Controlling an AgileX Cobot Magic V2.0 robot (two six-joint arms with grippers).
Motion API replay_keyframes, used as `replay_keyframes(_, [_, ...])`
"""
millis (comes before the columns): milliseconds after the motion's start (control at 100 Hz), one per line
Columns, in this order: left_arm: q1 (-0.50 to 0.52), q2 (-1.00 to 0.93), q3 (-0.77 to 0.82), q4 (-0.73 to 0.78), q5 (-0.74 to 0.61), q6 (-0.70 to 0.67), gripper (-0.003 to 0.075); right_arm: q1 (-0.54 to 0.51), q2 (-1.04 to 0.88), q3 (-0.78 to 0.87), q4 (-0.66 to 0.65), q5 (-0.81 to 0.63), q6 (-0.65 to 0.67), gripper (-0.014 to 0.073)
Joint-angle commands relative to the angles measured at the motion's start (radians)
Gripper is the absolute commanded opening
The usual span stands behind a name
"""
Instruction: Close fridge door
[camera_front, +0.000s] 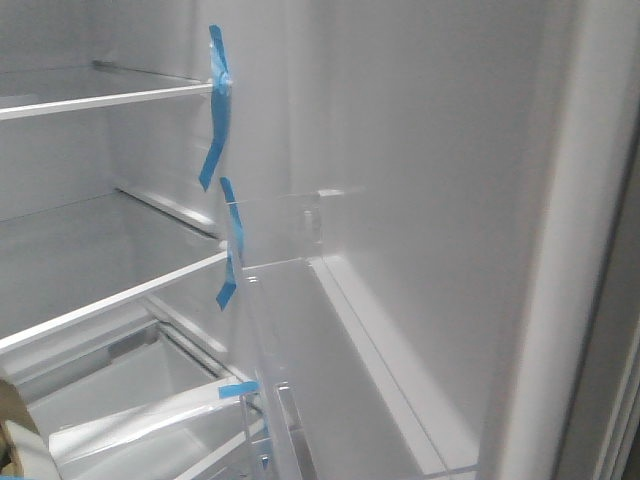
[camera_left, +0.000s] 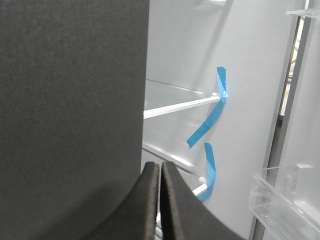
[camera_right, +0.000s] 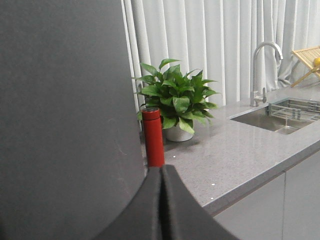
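The fridge door stands open at the right of the front view, showing its white inner lining (camera_front: 430, 190), a clear shelf bin (camera_front: 300, 215) and the white edge seal (camera_front: 570, 260). Its matt dark grey outer face (camera_right: 65, 110) fills one side of the right wrist view. My right gripper (camera_right: 162, 172) is shut and empty, right beside that face; I cannot tell if it touches. My left gripper (camera_left: 160, 167) is shut and empty, next to a dark grey panel (camera_left: 70, 100), facing the fridge interior. A clear door bin (camera_left: 285, 195) shows there too. Neither gripper shows in the front view.
Glass fridge shelves (camera_front: 110, 98) with blue tape strips (camera_front: 216, 110) sit at the left, a drawer (camera_front: 130, 420) below. In the right wrist view a grey counter (camera_right: 240, 155) holds a red bottle (camera_right: 153, 137), a potted plant (camera_right: 175, 102) and a sink with a tap (camera_right: 262, 65).
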Motion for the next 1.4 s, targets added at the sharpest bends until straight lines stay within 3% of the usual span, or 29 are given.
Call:
replay_keyframes(0, [-0.008,0.019,0.028,-0.002,-0.077,-0.004,-0.0021,0.017,0.015,-0.032,-0.011,-0.092,-0.001,-0.0076])
replay_keyframes(1389, [-0.008,0.019,0.028,-0.002,-0.077,-0.004,-0.0021,0.37,0.101,-0.032,-0.007,-0.164,-0.001,-0.0076])
